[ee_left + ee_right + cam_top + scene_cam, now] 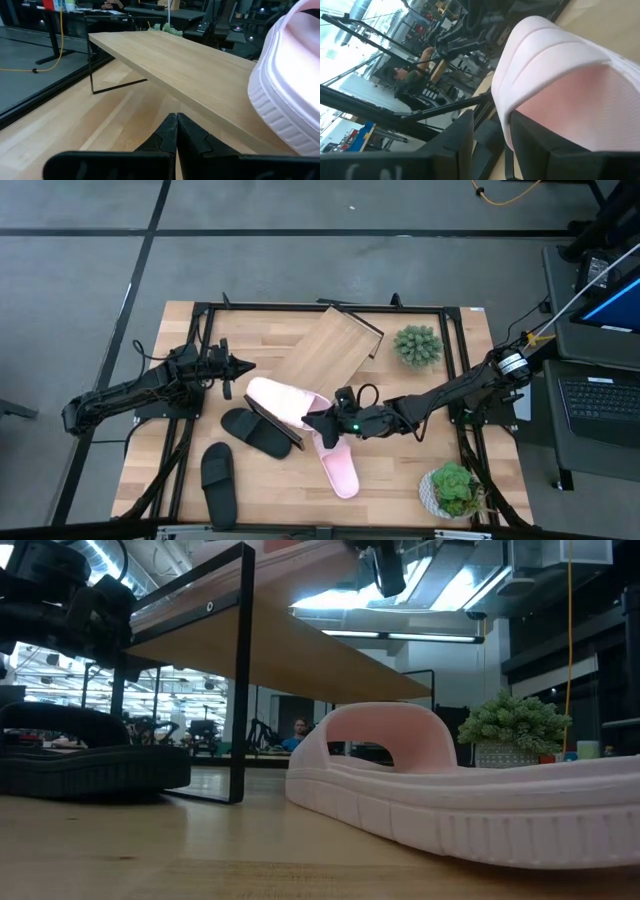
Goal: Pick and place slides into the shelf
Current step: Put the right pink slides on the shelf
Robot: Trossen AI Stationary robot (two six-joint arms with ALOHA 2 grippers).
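The slanted wood shelf (335, 345) stands at mid-table. One pale pink slide (280, 400) lies on the shelf's low end and also shows in the left wrist view (285, 90). My right gripper (326, 420) is part open around this slide's strap end. The second pink slide (340, 465) lies sole down on the table, near the low camera (450, 800). Two black slides (255, 432) (218, 480) lie flat on the table to the left. My left gripper (240, 365) is shut and hovers left of the shelf, touching nothing. My right gripper is part open around the upper pink slide's wide strap (520, 100). One finger (535, 137) is under the strap, the other (462, 135) outside its edge. The fingers come roughly level from the table's right. The slide's other end rests on the shelf board.
A small spiky plant (417, 345) stands right of the shelf, and a leafy potted plant (452, 488) sits at the near right corner. Black frame rails (465, 380) run along the table's sides. Bare wood lies left of the shelf, under my left gripper.
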